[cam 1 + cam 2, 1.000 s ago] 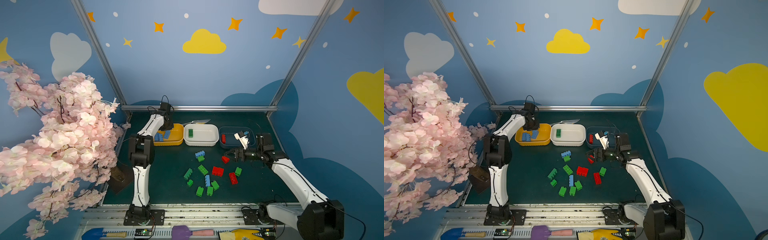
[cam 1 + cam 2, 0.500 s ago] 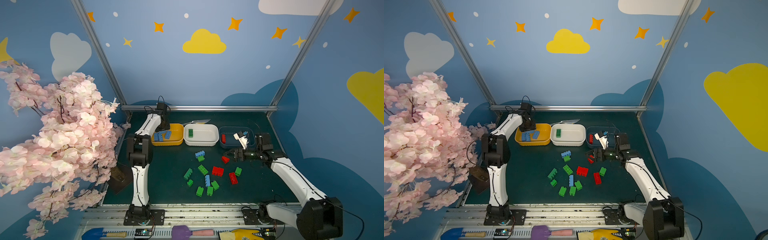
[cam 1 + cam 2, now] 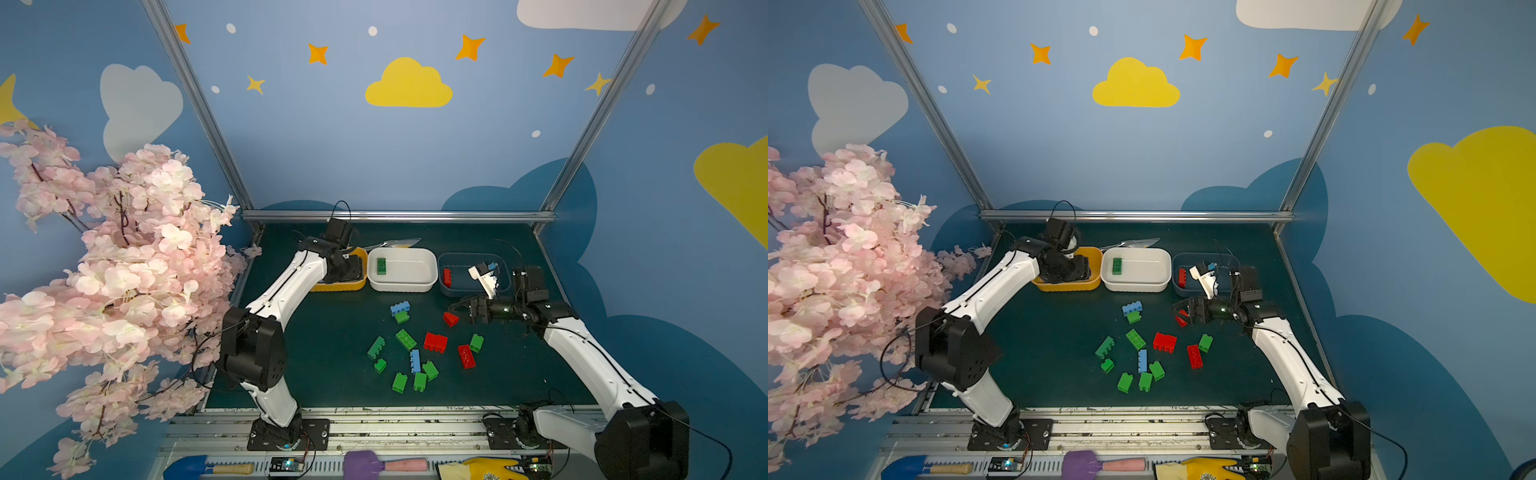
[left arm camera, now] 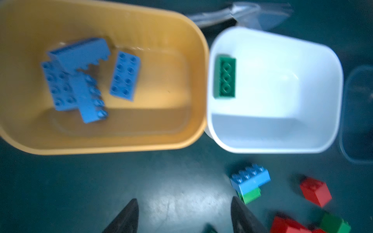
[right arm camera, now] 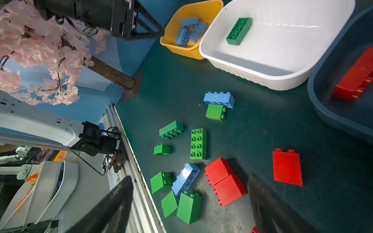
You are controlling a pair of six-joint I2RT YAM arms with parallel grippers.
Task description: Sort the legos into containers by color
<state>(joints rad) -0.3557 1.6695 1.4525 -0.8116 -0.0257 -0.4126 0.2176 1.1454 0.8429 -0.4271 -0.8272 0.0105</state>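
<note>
Dark green mat (image 3: 332,340), cloud-painted blue booth: my left claw (image 4: 184,217) hangs at the yellow tub (image 4: 198,84), jaws apart and gripping nothing. A few blue bricks (image 4: 80,80) lie heaped in that tub's far half, well clear of the fingertips. Right beside it, the white tub (image 4: 302,141) holds one green brick (image 4: 225,77) at the end nearest the yellow one. The dark tub (image 5: 327,115) closes the row, with a long red brick (image 5: 355,78) inside.

On the other side, my right claw (image 5: 190,179) sits low over the mat in front of the dark tub, jaws spread wide and empty. A small red brick (image 3: 450,319) lies just at its tips. From above I cannot tell whether a finger touches it, but the wrist camera shows it whole, just beyond the right-hand finger. Other loose bricks (image 3: 435,343), green, red and blue, are scattered mid-mat between the two arms, nearer the front rail than either claw.
</note>
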